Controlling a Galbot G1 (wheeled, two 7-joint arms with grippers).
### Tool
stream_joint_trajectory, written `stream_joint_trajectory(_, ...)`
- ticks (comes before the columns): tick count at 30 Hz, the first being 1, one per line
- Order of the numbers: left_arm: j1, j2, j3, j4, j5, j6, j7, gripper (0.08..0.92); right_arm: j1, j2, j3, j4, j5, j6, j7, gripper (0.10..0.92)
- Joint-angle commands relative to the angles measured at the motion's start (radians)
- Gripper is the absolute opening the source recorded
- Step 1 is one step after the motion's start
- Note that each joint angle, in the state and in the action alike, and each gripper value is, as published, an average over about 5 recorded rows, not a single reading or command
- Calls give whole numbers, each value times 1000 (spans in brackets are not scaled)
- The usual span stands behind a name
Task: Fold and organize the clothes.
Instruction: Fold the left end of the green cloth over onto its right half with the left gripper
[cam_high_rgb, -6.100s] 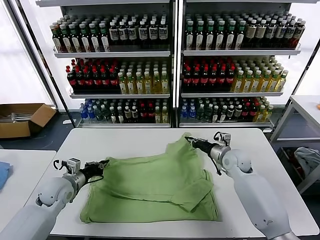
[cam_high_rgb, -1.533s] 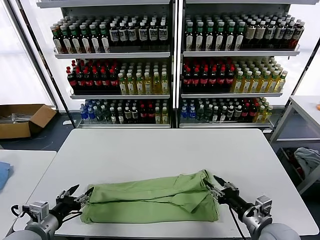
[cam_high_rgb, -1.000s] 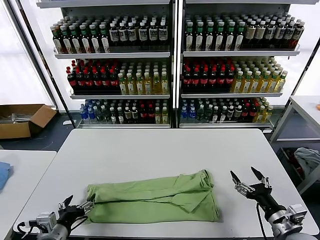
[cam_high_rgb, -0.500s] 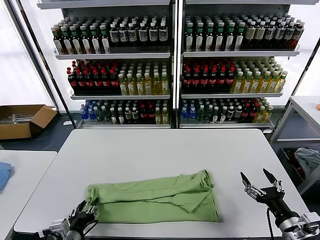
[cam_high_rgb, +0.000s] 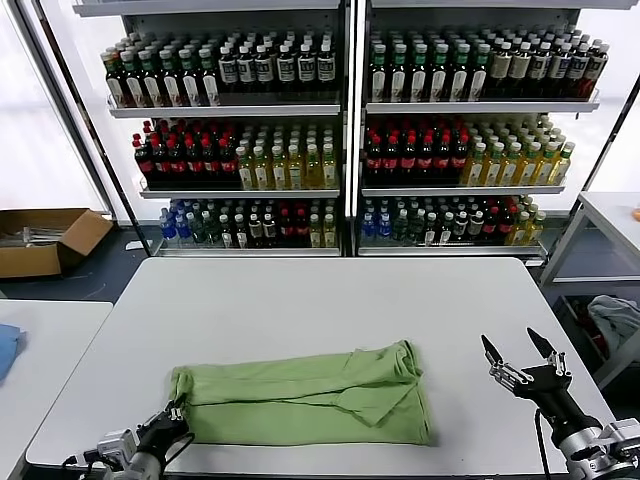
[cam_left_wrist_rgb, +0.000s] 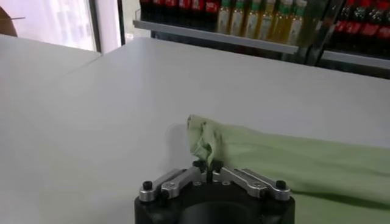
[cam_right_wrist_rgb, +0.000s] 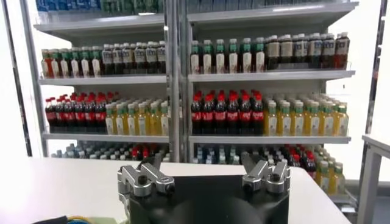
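The light green T-shirt (cam_high_rgb: 300, 395) lies folded into a long band across the front of the white table (cam_high_rgb: 300, 295). My left gripper (cam_high_rgb: 175, 412) is at the band's left end, near the table's front edge. In the left wrist view my left gripper (cam_left_wrist_rgb: 207, 165) is shut, with a bunched corner of the T-shirt (cam_left_wrist_rgb: 292, 164) pinched between its tips. My right gripper (cam_high_rgb: 518, 355) hovers open to the right of the shirt, clear of the fabric. The right wrist view has my right gripper (cam_right_wrist_rgb: 203, 163) spread wide with nothing between its fingers, facing the shelves.
Shelves of bottles (cam_high_rgb: 345, 140) stand behind the table. A cardboard box (cam_high_rgb: 45, 235) sits on the floor at the far left. A side table on the left carries a blue cloth (cam_high_rgb: 5, 350). A pale cloth (cam_high_rgb: 615, 315) lies at the right.
My left gripper has closed on the shirt's left end. My right gripper has drawn away to the right of the shirt and opened.
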Motion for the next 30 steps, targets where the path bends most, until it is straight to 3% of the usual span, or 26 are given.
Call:
stream_joint_trajectory(1, -42, 126, -223, 26, -67, -22, 92, 92, 11, 0, -11, 10, 1, 1, 3, 823)
stream_joint_trajectory(9, -37, 251, -399, 85, -97, -21, 200, 92, 28, -6, -31, 9, 2, 0, 6, 823)
stream_joint_trajectory(17, -75, 340, -415, 102, -110, -12, 238, 92, 23, -12, -20, 12, 10, 4, 6, 823)
stream_joint_trajectory(22, -86, 310, -344, -24, -128, 7, 223, 92, 22, -10, -15, 22, 17, 2, 9, 823)
stream_joint_trajectory(30, -65, 208, -72, -235, -150, 0, 215, 92, 30, 2, -61, 53, 6, -10, 22, 823)
